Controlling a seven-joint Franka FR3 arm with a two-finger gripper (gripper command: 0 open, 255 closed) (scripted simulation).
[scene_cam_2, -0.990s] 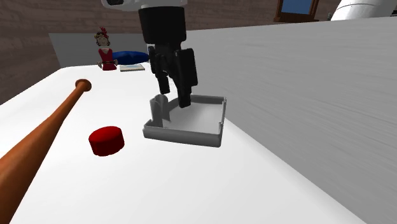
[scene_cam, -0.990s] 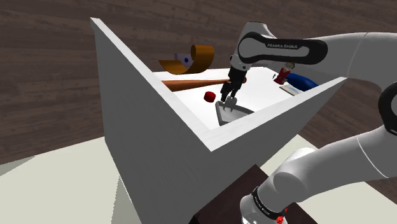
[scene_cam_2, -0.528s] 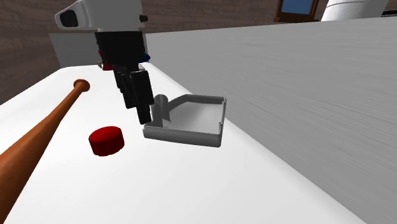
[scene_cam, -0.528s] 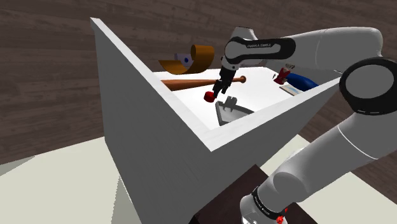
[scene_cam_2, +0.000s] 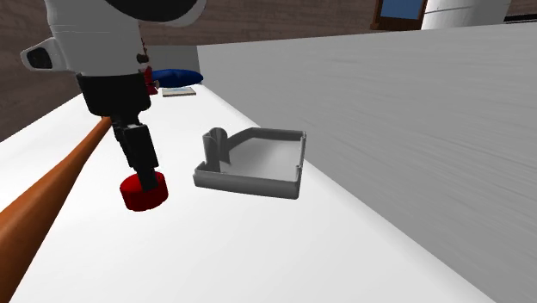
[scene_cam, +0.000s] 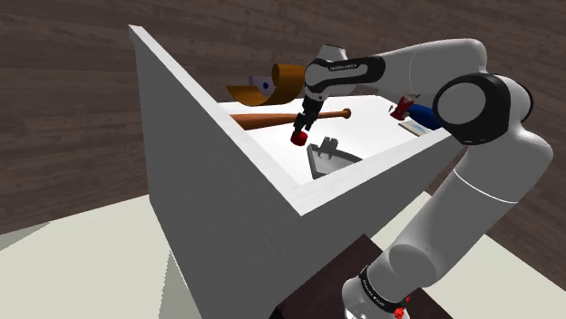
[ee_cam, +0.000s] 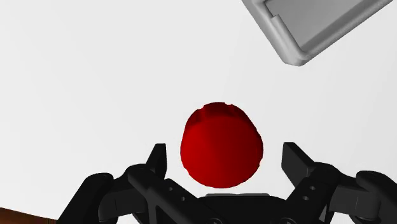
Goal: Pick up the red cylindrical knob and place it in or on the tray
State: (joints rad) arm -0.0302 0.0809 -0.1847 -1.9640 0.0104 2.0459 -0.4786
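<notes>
Two black fingers (ee_cam: 294,159) of my gripper (ee_cam: 225,154) stand wide apart, one on each side of the short red round knob (ee_cam: 221,147). Neither finger touches it, so I am not holding anything. The knob sits flat on the white table top (ee_cam: 95,76), right under my hand. A corner of the grey square tray (ee_cam: 286,54) shows past the knob, well away from my fingers. In the shoulder view my gripper (scene_cam: 300,128) is in the upper middle of the frame, pointing down at the knob (scene_cam: 297,139). The tray (scene_cam: 331,159) lies just to the lower right of the knob. The long brown wooden bat (scene_cam: 272,119) lies just behind the knob and runs off toward the left. A small doll in red (scene_cam: 400,109) and a blue thing (scene_cam: 434,116) are near the right side. An orange curved thing (scene_cam: 272,83) sits above the bat. In the second exterior view my gripper (scene_cam_2: 142,169) is at the left of the frame, with its tips down at the top of the knob (scene_cam_2: 145,195). The bat (scene_cam_2: 52,189) lies along the left edge, near the knob. The tray (scene_cam_2: 258,182) rests in the middle of the frame, apart from the knob and with nothing in it. The blue thing (scene_cam_2: 179,77) is far back at the upper left.
</notes>
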